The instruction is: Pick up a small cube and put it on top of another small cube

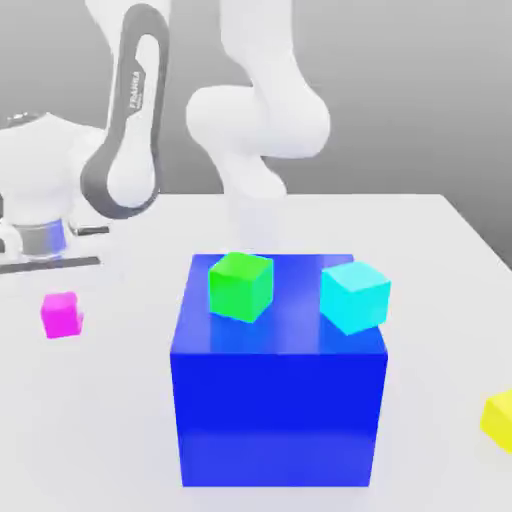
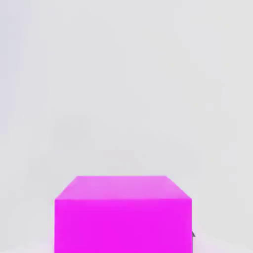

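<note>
A small magenta cube (image 1: pixel 60 315) lies on the white table at the exterior view's left. In the hand view a magenta cube (image 2: pixel 122 215) sits very close on the white surface, its top and one side face showing. My arm's base stands behind the big blue block (image 1: pixel 280 400), and I can't make out where the gripper itself is. I cannot tell whether the cube in the hand view is the one at the left or another hidden behind the block.
A green cube (image 1: pixel 240 285) and a cyan cube (image 1: pixel 355 295) rest on top of the big blue block. A yellow cube (image 1: pixel 498 418) lies at the exterior view's right edge.
</note>
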Available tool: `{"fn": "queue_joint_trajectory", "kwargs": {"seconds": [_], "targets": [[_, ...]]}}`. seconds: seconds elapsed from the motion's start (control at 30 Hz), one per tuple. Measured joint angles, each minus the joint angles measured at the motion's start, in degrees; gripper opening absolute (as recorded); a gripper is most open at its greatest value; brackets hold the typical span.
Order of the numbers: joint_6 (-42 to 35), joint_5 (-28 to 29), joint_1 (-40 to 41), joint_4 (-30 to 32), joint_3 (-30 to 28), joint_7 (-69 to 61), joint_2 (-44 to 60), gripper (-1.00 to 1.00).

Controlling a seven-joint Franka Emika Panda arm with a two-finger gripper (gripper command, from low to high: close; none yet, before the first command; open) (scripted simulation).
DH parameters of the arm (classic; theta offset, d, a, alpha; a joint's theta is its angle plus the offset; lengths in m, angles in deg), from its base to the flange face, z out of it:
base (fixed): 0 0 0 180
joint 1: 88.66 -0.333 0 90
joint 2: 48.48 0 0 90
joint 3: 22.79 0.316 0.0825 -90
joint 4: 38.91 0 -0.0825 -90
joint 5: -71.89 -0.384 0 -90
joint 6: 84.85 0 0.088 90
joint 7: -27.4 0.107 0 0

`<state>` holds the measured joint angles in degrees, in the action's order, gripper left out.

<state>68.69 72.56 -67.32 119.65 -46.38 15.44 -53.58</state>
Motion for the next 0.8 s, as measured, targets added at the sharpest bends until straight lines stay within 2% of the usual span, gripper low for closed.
{"fn": "queue_joint_trajectory", "kwargs": {"seconds": [0.2, 0.53, 0.6, 0.7, 0.73, 0.8], "targets": [[-13.6, 0.8, -5.1, -4.0, 9.3, 13.2, -9.5, -1.0], [-36.0, -2.4, -13.8, -10.7, 24.8, 31.2, -25.1, -1.0], [-36.6, -2.9, -14.6, -10.2, 26.6, 33.1, -26.2, -1.0], [-30.8, -3.3, -14.8, -6.4, 27.4, 33.6, -24.3, -1.0], [-29.3, -3.3, -14.7, -5.4, 27.5, 33.6, -23.7, 1.0], [-29.3, -3.4, -14.7, -5.4, 27.5, 33.6, -23.7, 1.0]]}}
